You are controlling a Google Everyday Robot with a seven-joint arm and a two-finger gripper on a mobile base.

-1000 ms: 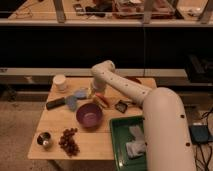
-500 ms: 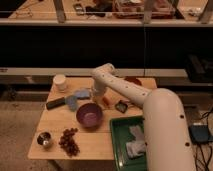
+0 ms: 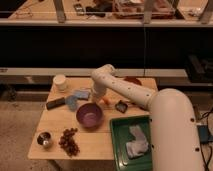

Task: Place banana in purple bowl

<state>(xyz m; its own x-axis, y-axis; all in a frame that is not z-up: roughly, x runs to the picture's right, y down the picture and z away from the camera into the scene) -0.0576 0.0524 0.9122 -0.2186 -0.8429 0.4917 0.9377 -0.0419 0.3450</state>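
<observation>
The white arm [image 3: 131, 92] reaches from the lower right across the wooden table [image 3: 55, 130] and bends down at its wrist, so the gripper [image 3: 97, 98] hangs low over the tabletop just behind and to the right of the purple bowl [image 3: 90, 115]. Whether it is spread or closed cannot be told, since the wrist housing covers it from this angle. The banana cannot be made out with confidence: a small orange-tinted shape [image 3: 105, 102] shows right beside the gripper, but it could as easily be the carrot-like stick, and nothing pale yellow is plainly visible, so the fruit may be hidden under the wrist. The bowl's pinkish interior looks empty, so the task seems to be at the pick-up stage, with the gripper down at or near the fruit, not at the drop. Judging from this, the next move calls for a secure hold, a lift clear of the table, and a short carry forward and left until the fruit is over the bowl's middle. Around the bowl lie a blue sponge-like item [image 3: 80, 94], a dark flat bar [image 3: 55, 103], a white cup [image 3: 60, 81], a small metal cup [image 3: 44, 139], a bunch of grapes [image 3: 69, 141] and a green tray [image 3: 131, 145] holding a crumpled cloth [image 3: 135, 142].
</observation>
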